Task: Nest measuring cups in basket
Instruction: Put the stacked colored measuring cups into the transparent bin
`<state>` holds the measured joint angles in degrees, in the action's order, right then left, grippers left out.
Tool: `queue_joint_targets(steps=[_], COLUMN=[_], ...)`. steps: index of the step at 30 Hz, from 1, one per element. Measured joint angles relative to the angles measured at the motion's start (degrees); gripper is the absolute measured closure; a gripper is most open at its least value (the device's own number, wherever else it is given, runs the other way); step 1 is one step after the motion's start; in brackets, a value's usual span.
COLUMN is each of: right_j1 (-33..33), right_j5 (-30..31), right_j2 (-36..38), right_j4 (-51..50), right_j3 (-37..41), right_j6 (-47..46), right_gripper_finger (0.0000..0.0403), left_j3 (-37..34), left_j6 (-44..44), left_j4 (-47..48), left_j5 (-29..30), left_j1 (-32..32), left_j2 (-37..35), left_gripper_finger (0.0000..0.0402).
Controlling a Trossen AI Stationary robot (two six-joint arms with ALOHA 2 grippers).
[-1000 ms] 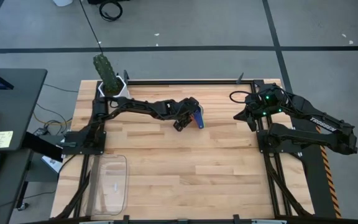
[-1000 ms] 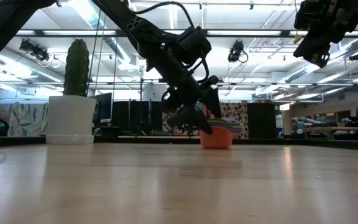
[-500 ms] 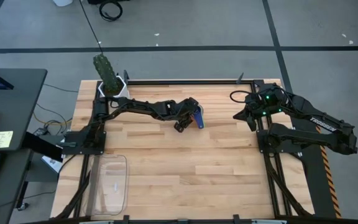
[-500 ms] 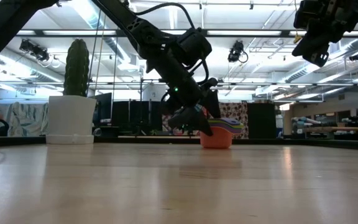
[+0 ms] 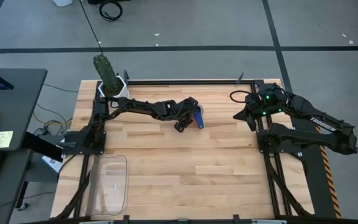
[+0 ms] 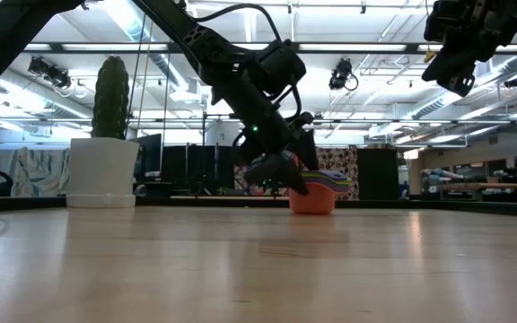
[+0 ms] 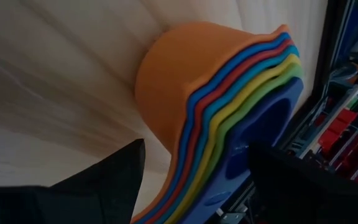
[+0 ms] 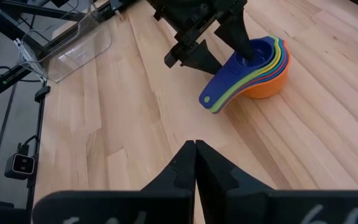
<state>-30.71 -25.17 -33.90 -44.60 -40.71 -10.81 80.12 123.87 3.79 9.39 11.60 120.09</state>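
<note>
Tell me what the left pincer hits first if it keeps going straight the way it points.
The stack of cups: the open left pincer points straight at it, one finger on either side of the handles. Whether it already touches is unclear.

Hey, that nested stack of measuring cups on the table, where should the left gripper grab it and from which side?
Probably the fanned handles of the stacked measuring cups, from above. They jut out flat to one side, a thinner bite than the round orange bowl. The left gripper already hovers open over the stack, one finger in the top dark blue cup. The right gripper waits shut, apart.
</note>
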Motion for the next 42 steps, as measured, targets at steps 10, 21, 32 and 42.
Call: queue_joint_targets(steps=[10,21,32,42], right_j1=[0.01,0.00,0.00,0.00], right_j5=[0.00,-0.01,0.00,-0.01], right_j2=[0.01,-0.01,0.01,0.00], right_j4=[0.00,0.00,0.00,0.00], right_j3=[0.00,0.00,0.00,0.00], right_j6=[0.00,0.00,0.00,0.00], right_gripper_finger=[0.0389,0.0389,0.0389,0.0389], left_j3=[0.00,0.00,0.00,0.00], left_j6=[0.03,0.04,0.10,2.20], left_j4=[2.16,3.83,4.88,4.08], left_j5=[-0.01,0.00,0.01,0.02], left_j1=[0.02,0.13,0.21,0.61], left_j2=[0.00,0.00,0.00,0.00], left_gripper_finger=[0.0115,0.0116,0.0116,0.0116])
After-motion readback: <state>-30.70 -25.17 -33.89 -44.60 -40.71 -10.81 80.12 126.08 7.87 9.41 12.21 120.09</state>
